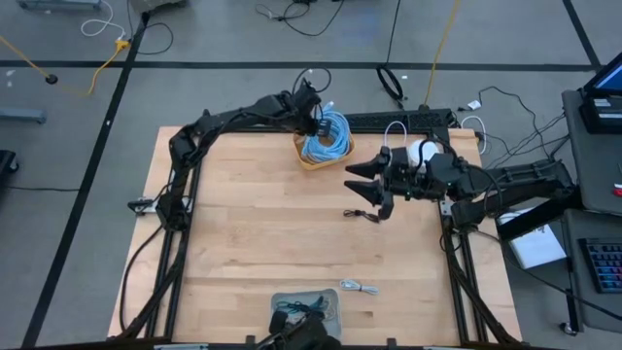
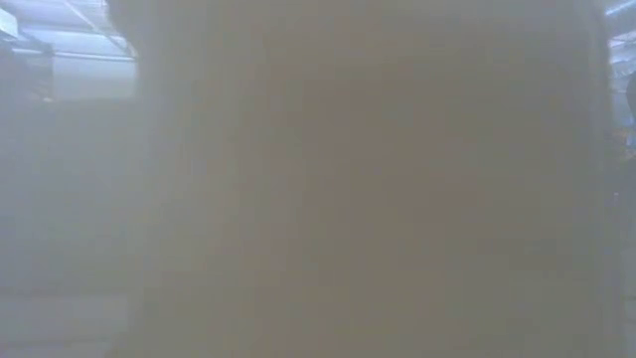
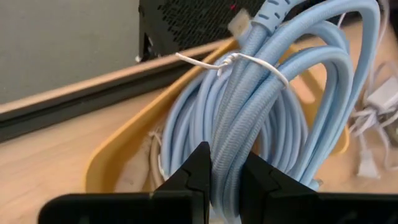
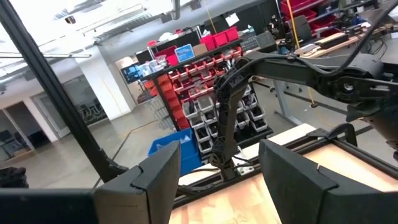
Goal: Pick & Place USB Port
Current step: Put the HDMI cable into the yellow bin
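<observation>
A light-blue cable coil (image 1: 328, 135), bound with a white twist tie (image 3: 252, 61), stands on edge in a yellow bowl (image 1: 309, 158) at the table's far middle. My left gripper (image 1: 313, 117) is over the bowl's far left side, shut on the coil (image 3: 267, 106). My right gripper (image 1: 358, 182) hangs open and empty above the table, right of the bowl; its wrist view shows the two fingers wide apart (image 4: 217, 180). A small dark cable piece (image 1: 356, 213) lies on the table below it. The low view is blocked. My left gripper pinches a bundle of several strands of the coil (image 3: 227, 163) between its two fingers (image 3: 198, 171), a little way from the twist tie that wraps the same strands. The fingers lie across the strands, slanting down from the table's far left. The coil stands upright, its lower part within the bowl (image 3: 118, 158).
A grey tray (image 1: 304, 295) with cables sits at the near edge, and a small white cable (image 1: 361, 287) lies beside it. A black perforated box (image 3: 186, 22) and white cables (image 3: 373, 106) lie behind the bowl at the far edge. The table's middle is bare wood.
</observation>
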Tool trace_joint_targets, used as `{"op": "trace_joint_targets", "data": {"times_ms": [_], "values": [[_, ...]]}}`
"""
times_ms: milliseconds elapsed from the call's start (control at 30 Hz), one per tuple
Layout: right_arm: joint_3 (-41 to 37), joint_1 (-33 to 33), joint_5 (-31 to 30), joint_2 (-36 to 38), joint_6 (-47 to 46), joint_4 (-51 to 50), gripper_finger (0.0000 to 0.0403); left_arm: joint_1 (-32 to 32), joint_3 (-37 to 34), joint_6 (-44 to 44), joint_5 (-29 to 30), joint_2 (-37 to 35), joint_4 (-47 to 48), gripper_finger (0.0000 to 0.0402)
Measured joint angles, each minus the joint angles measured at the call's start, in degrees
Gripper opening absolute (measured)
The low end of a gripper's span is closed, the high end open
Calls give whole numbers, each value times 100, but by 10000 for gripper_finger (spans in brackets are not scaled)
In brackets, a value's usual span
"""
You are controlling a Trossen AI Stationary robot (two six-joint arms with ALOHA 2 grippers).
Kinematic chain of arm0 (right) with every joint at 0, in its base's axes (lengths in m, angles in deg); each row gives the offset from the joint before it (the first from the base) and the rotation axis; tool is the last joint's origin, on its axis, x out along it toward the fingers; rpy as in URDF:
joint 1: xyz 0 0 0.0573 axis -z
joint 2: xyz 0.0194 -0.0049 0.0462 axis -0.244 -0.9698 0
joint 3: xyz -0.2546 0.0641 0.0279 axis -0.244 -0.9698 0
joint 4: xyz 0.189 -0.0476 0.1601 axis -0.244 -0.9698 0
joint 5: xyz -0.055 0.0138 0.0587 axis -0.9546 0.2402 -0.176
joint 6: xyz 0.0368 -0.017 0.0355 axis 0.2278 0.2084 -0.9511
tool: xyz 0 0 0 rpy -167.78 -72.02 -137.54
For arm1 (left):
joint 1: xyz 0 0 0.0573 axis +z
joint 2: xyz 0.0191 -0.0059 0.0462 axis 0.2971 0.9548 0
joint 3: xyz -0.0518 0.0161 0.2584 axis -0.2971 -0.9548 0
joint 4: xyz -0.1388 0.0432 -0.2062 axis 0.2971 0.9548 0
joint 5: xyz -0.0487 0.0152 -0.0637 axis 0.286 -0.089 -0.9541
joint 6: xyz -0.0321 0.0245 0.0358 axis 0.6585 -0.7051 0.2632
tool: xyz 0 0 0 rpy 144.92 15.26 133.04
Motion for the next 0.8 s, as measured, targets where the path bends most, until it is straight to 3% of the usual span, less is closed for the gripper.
{"op": "trace_joint_targets", "data": {"times_ms": [200, 367, 533, 800], "values": [[0, -93, -9, 0, 42, 12, 210, 117, 0, 288, -81, 4, -245, 71], [0, -108, -20, 0, 46, 32, 210, 138, 4, 269, -420, 179, -234, 44], [0, -108, -23, 0, 85, 28, 210, 14, 7, 291, -695, 357, -307, 43], [0, -108, -16, 12, 90, 11, 210, -48, 7, 341, -348, 378, -197, 76]]}}
